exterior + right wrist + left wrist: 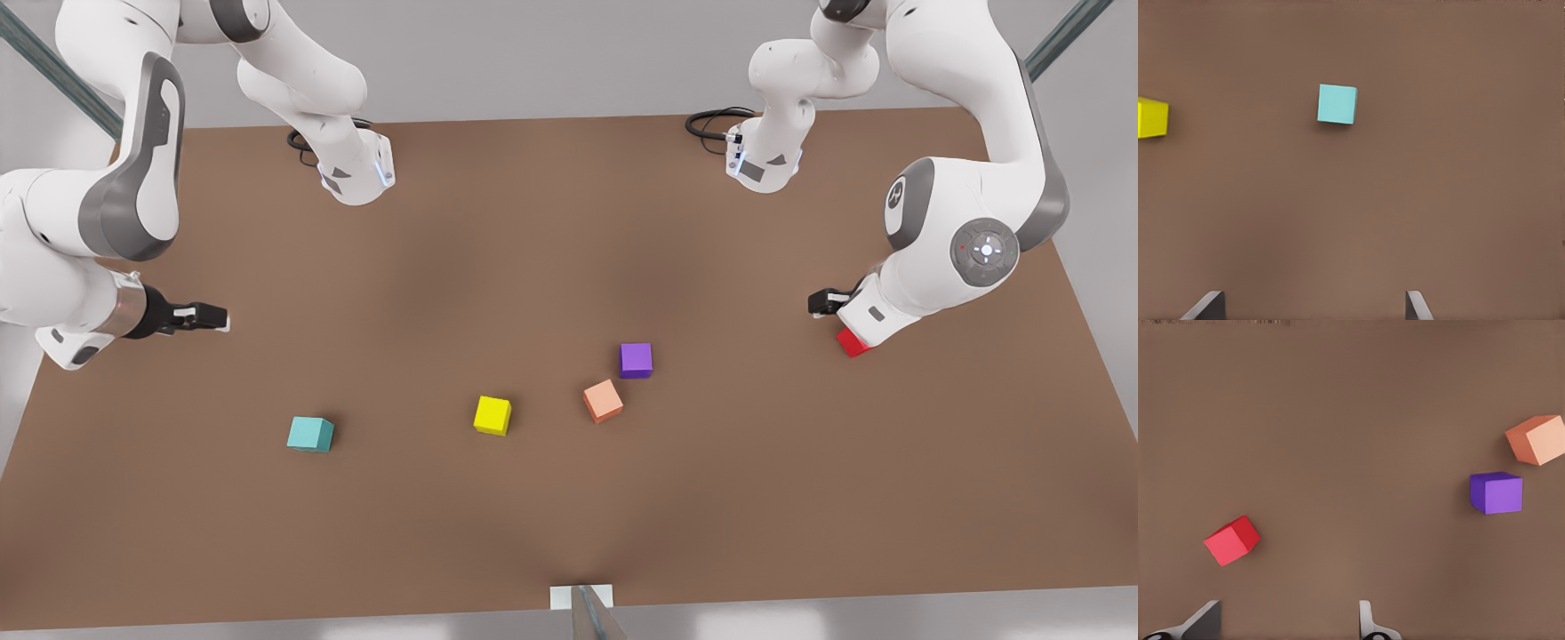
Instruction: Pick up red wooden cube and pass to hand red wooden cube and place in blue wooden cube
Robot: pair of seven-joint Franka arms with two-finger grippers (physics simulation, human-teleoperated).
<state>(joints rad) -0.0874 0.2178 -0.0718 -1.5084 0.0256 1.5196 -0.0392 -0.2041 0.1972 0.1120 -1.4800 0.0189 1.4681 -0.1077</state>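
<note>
- The jaws of both grippers stand open, and neither holds anything: in each wrist view the two fingertips are wide apart with only bare table (533,267) between them.
- The left gripper (829,300) is at the front view's right, low over the table, and the red wooden cube (852,342) lies just beside it, partly hidden under the arm's wrist.
- In the left wrist view the red wooden cube (1232,540) is turned at an angle and sits off to one side of the open fingers (1366,620), not between them.
- The right gripper (203,316) waits at the front view's left; the blue wooden cube (310,434) rests on the table nearer to the camera than this gripper, apart from it.
- In the right wrist view the blue wooden cube (1337,104) is ahead of the gripper, with the yellow cube (1151,117) to one side.
- The purple cube (636,360) and the salmon-orange cube (603,400) sit close together near the middle of the table, well apart from the red one.
- Judgement: the pick is not yet done. Because the cube is rotated and off the gripper's line, a straight descent could land a finger on the cube's top or catch only a corner, so it may slip or be pushed away.
- A weak corner grip would probably also spoil the hand-over to the other arm.
</note>
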